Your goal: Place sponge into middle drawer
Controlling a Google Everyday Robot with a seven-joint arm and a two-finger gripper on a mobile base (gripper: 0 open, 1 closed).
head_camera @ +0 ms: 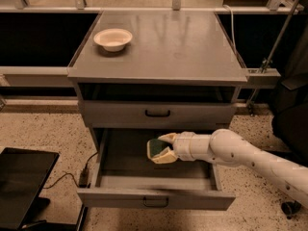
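Observation:
The middle drawer (156,198) of the grey cabinet is pulled out, its long tray open toward me and its small black handle at the front. My gripper (159,149) reaches in from the right on a white arm and is shut on the sponge (156,148), whose dark green face shows between the pale fingers (167,138). The gripper holds the sponge low over the middle of the drawer tray; I cannot tell whether the sponge touches the bottom.
The upper grey drawer front (157,113) with a black handle is shut above. A white bowl (113,39) sits at the back left of the cabinet top (183,42). A black object (21,182) with a cable lies on the speckled floor at left.

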